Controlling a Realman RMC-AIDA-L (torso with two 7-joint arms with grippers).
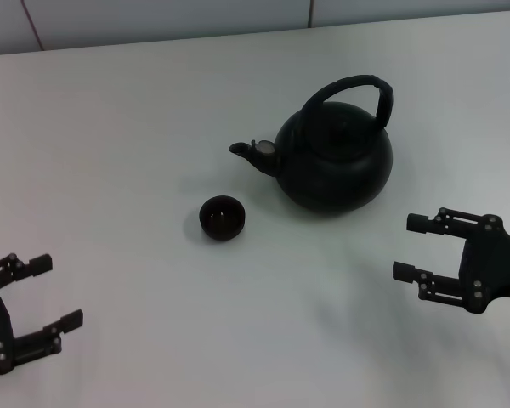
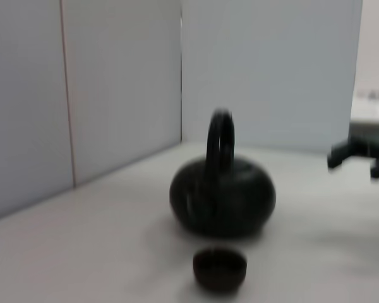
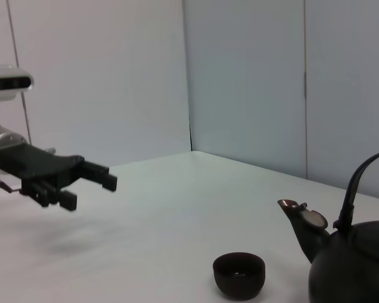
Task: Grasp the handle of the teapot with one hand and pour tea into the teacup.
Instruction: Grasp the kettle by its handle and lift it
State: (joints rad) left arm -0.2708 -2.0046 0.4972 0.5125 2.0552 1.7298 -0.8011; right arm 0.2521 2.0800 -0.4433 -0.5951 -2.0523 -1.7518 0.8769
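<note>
Teapot (image 1: 336, 157), probably heavy and rigid, wants gripping atop its arched handle (image 1: 354, 85); teacup (image 1: 221, 218) sits at its eight o'clock, right gripper (image 1: 415, 248) and left gripper (image 1: 58, 291) both wide and empty.

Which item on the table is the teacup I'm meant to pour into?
Start at the teapot, the big round black pot near the middle of the white table. Follow its spout toward the robot's left and a little nearer the robot: the teacup stands there, apart from the pot. It is a small black handleless bowl, far smaller than the teapot.
</note>
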